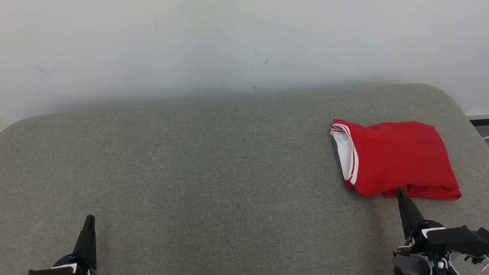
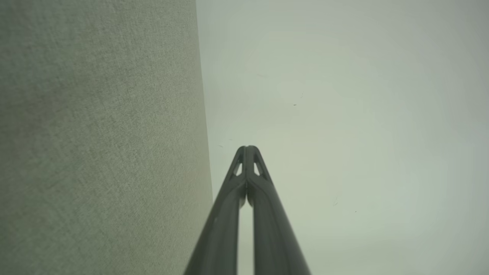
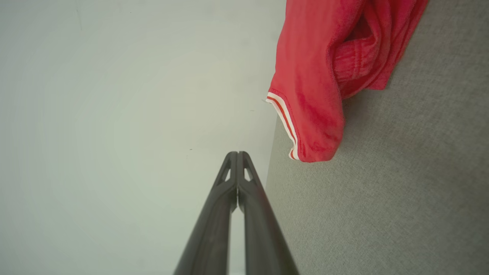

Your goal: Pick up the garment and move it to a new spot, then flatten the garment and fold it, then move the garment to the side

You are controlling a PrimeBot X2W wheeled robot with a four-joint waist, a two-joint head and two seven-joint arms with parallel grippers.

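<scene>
Right gripper (image 1: 400, 191), pressed together and empty, sits beside the folded red garment (image 1: 397, 160); task looks finished, nothing more remains.

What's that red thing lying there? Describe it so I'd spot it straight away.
Find the broad grey fabric surface before the pale wall. On its right side, near the right end effector, lies a folded red garment. Its bright red cloth and white-striped trim along the left edge set it apart from everything around.
</scene>
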